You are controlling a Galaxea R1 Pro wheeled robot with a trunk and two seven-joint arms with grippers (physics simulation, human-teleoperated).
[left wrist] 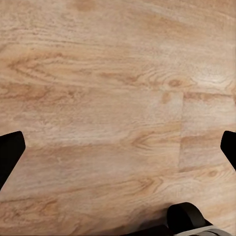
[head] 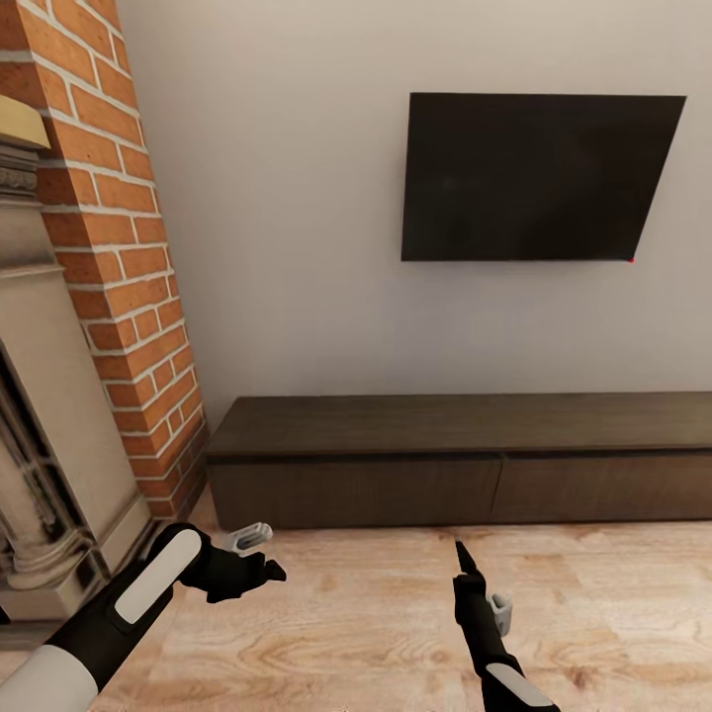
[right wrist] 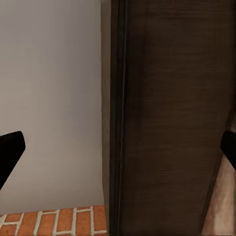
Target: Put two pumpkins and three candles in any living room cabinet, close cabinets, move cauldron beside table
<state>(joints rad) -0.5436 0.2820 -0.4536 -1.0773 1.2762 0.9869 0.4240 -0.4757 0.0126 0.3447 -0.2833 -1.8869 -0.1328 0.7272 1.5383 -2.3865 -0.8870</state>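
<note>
Head view, cabinet: the long low dark-brown cabinet [head: 465,455] stands against the wall under the black TV [head: 539,178], both drawer fronts flush — closed, and nothing rests on its top.
Head view, progress: no pumpkin, candle or cauldron is to be seen here, so I cannot tell what is already stowed; judged from this, the robot is facing the cabinet with nothing in hand and the drawers yet to be opened.
Head view, left gripper: the left gripper [head: 259,572] hangs low over the wooden floor [head: 346,633] near the brick fireplace [head: 119,257], short of the cabinet's left end, apart from it.
Head view, right gripper: the right gripper [head: 463,556] points up toward the cabinet front, near the seam between the two drawers but not touching it.
Left wrist view, fingers: both dark fingertips [left wrist: 10,155] sit at the picture's far edges, spread wide — only floor planks lie between them, nothing held.
Right wrist view, fingers: the fingertips [right wrist: 10,150] are likewise spread wide and empty; between them lie the cabinet's dark wood [right wrist: 167,118] and the pale wall [right wrist: 49,98], the cabinet ahead of the fingers and not within their grasp.
</note>
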